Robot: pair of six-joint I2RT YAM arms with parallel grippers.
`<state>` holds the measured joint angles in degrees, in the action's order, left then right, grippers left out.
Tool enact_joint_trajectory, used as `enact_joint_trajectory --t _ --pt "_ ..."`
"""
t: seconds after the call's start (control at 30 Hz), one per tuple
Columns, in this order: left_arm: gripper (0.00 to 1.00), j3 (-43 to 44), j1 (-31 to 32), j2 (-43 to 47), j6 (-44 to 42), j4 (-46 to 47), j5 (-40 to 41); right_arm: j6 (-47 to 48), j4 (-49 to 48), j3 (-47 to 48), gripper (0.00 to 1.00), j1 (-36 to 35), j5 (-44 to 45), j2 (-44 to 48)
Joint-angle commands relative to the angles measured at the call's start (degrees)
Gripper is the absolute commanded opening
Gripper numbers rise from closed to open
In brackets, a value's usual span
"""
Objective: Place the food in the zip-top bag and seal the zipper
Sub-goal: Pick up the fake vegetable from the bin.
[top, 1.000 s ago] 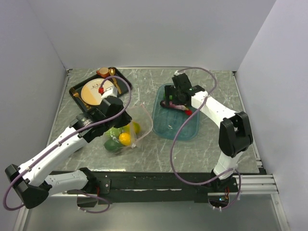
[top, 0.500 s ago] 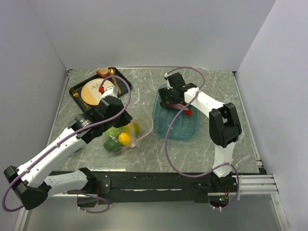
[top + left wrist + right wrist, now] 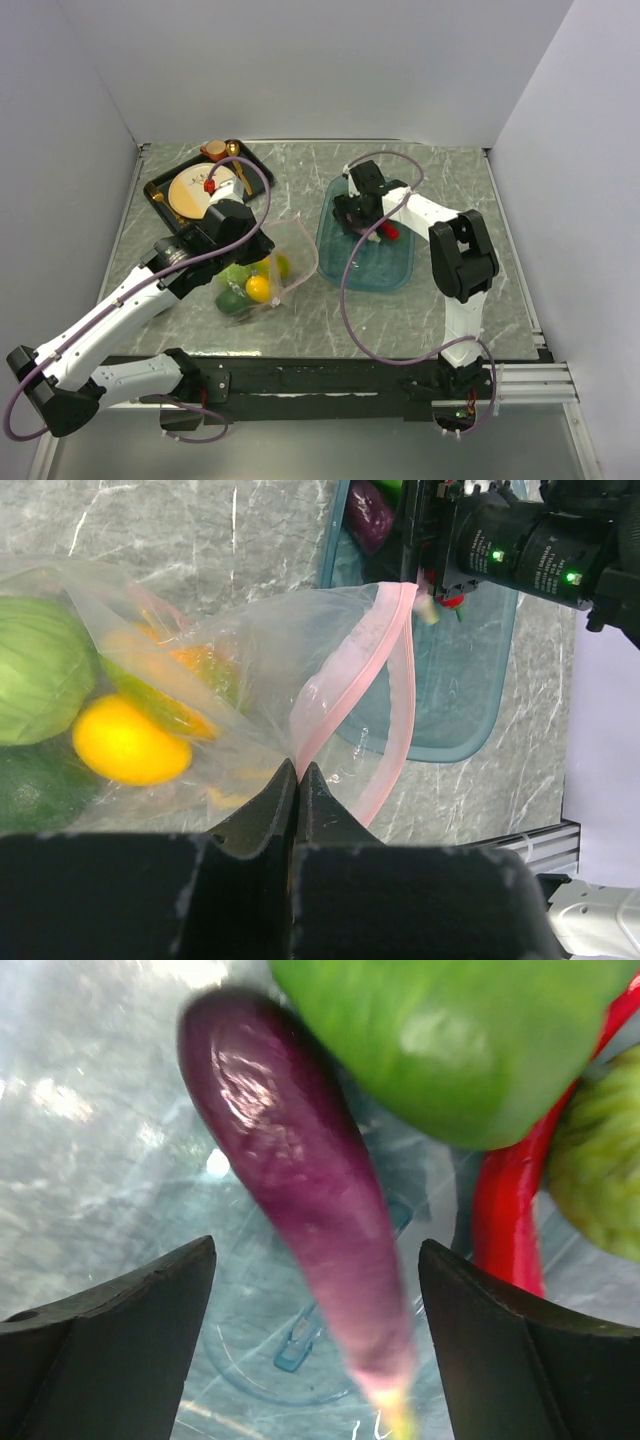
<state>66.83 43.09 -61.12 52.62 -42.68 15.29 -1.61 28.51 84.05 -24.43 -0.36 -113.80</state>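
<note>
The clear zip-top bag (image 3: 272, 262) lies mid-table with a yellow lemon (image 3: 259, 288), an orange-yellow mango and green round fruits (image 3: 233, 300) inside. My left gripper (image 3: 258, 243) is shut on the bag's pale pink zipper strip (image 3: 340, 695), holding the mouth open toward the tub. My right gripper (image 3: 352, 215) is open, low inside the teal tub (image 3: 392, 276), its jaws either side of the purple eggplant (image 3: 300, 1190) without touching it. A green pepper (image 3: 450, 1040) and red chili (image 3: 505, 1220) lie just beyond it, with another green piece (image 3: 600, 1190) at the right edge.
A black tray (image 3: 160, 185) with a plate (image 3: 195, 192), cup and gold spoon stands at the back left. The teal tub sits right of the bag. Grey walls close in the table on three sides.
My right gripper has swung left and down within the tub, closing in over the eggplant. The left gripper and bag have stayed put.
</note>
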Motion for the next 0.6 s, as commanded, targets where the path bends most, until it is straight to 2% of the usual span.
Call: enact_joint_trajectory --t 0.0,0.13,0.33,0.47,0.57 --pt "0.03 0.9 -0.1 1.2 -0.4 1.4 1.1 -0.4 -1.7 -1.2 0.81 0.5 -2.4 0.1" --pt "0.05 1.3 -0.2 1.5 -0.4 0.8 1.9 -1.6 -4.1 -4.8 0.63 0.6 -4.0 3.1" --pt "0.05 1.7 -0.3 1.3 -1.1 0.7 1.1 -3.0 -6.5 -10.0 0.46 0.5 -6.8 7.4" --pt "0.05 1.4 -0.3 1.5 -0.9 0.7 1.3 -4.3 -8.5 -13.6 0.29 0.6 -9.4 10.8" --pt "0.06 1.4 -0.2 1.7 -0.9 1.2 1.0 -5.3 -9.3 -15.1 0.27 0.5 -11.1 14.3"
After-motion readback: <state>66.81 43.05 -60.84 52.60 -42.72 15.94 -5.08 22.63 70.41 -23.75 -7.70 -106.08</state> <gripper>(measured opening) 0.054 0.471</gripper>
